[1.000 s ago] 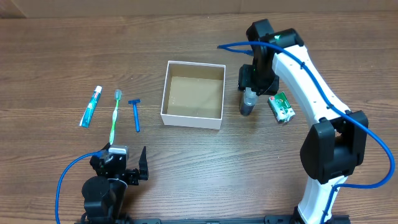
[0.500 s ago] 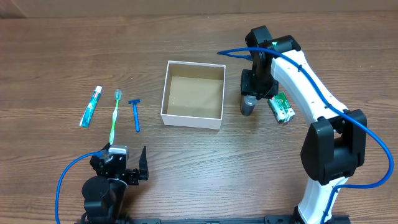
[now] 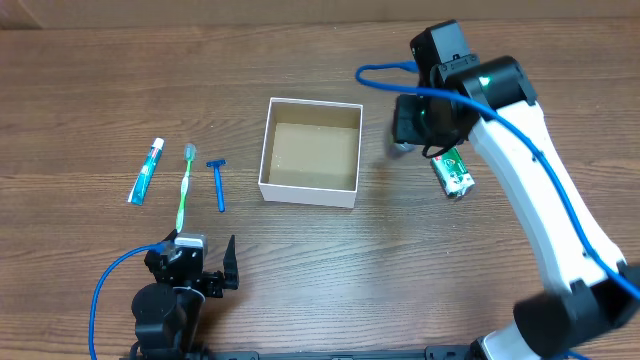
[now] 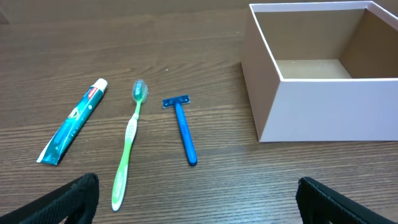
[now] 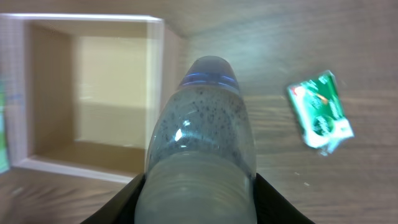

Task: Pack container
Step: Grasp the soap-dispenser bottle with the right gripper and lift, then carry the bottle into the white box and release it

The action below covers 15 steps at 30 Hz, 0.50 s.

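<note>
Risen off the wooden counter (image 3: 90,80) since a second ago, the grey speckled plastic bottle with a blue-ringed cap (image 5: 202,124) now hangs in the right claw (image 5: 196,198), whose fingers clamp its sides. Only the right wrist view shows this grip; overhead, the arm hides nearly all of the bottle. One square white cardboard container with a brown inside (image 3: 308,190) sits mid-counter, just left of that claw, showing only its bare floor. Right of it lies one green packet (image 3: 453,172). Left of it lie one blue razor (image 3: 218,185), one green toothbrush (image 3: 184,186) and one teal toothpaste tube (image 3: 146,171), side by side. At the near edge the left claw (image 4: 199,205) is spread wide, holding nothing.
</note>
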Each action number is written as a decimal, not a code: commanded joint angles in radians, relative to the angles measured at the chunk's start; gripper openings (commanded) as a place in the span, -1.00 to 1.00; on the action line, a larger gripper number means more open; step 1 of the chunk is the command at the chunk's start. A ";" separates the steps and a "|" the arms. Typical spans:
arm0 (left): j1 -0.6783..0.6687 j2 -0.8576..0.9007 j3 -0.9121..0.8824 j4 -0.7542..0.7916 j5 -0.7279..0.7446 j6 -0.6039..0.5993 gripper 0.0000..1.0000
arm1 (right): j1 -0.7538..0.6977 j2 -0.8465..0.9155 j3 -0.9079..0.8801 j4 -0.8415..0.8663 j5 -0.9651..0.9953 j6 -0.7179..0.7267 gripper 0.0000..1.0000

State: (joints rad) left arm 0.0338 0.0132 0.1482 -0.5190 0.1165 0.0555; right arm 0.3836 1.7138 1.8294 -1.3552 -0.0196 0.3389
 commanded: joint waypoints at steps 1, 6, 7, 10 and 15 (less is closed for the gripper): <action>0.006 -0.009 -0.006 0.000 0.007 0.009 1.00 | 0.107 -0.051 0.082 0.007 -0.033 0.047 -0.48; 0.006 -0.009 -0.006 0.000 0.007 0.009 1.00 | 0.185 -0.027 0.082 0.081 -0.060 0.203 -0.49; 0.006 -0.009 -0.006 0.000 0.007 0.009 1.00 | 0.185 -0.015 0.082 0.092 -0.060 0.220 -0.49; 0.006 -0.009 -0.006 0.000 0.007 0.009 1.00 | 0.181 0.043 0.082 0.132 -0.043 0.261 -0.48; 0.006 -0.009 -0.006 0.000 0.007 0.009 1.00 | 0.160 0.158 0.082 0.174 0.035 0.259 -0.47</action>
State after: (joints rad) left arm 0.0338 0.0132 0.1482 -0.5190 0.1165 0.0555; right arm 0.5625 1.8259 1.8805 -1.2022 -0.0505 0.5739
